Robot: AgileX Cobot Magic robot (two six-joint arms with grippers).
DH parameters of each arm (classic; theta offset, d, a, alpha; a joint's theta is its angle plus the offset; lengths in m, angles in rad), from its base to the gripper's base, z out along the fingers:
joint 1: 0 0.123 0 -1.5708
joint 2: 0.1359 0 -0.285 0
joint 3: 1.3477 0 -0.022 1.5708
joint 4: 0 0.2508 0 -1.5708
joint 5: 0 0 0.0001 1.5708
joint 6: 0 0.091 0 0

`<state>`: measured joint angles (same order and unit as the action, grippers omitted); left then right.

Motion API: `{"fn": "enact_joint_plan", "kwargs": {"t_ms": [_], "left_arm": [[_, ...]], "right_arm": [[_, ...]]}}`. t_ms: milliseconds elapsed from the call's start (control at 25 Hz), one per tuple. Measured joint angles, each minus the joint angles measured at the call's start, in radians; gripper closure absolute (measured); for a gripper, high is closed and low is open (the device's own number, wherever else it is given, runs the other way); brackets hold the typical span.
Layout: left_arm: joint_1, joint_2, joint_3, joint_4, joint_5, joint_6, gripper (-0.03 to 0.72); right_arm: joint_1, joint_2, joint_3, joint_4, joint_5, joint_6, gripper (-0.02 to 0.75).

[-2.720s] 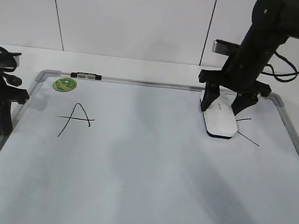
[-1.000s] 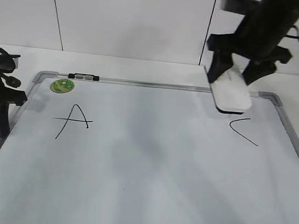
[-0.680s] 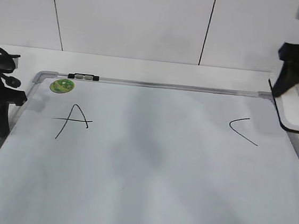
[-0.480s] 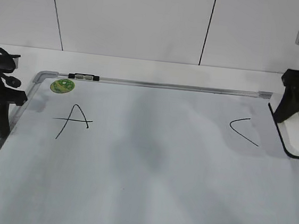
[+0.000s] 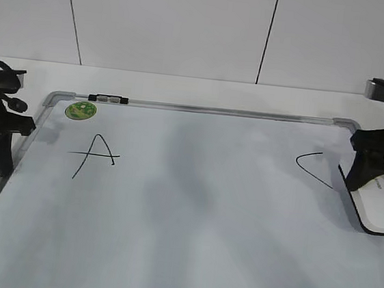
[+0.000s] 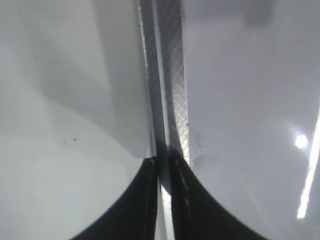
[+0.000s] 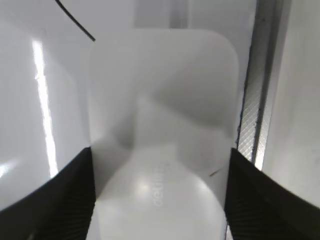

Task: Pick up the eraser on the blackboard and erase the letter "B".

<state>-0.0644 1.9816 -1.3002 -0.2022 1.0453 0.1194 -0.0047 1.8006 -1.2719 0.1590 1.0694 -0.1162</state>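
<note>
The blackboard (image 5: 190,226) showed "A" (image 5: 95,153) and "C" (image 5: 313,168); no letter "B" was visible. The right end effector (image 5: 377,181) gripped the eraser (image 5: 379,208) at the board's right edge. The left end effector (image 6: 162,200) sat nearly closed, empty. Risk: the eraser catching the frame (image 7: 255,100), or smearing "C".

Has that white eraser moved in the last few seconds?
Yes. The eraser, held by the right gripper, went from left of the letter C to its right, by the blackboard's right edge.
</note>
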Motion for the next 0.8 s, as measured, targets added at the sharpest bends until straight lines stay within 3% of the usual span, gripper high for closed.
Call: {"fn": "enact_joint_plan", "kwargs": {"t_ms": [800], "left_arm": [[0.000, 0.001, 0.000, -0.006, -0.004, 0.000, 0.644]], "right_arm": [[-0.011, 0.073, 0.000, -0.079, -0.058, 0.002, 0.211]]}}
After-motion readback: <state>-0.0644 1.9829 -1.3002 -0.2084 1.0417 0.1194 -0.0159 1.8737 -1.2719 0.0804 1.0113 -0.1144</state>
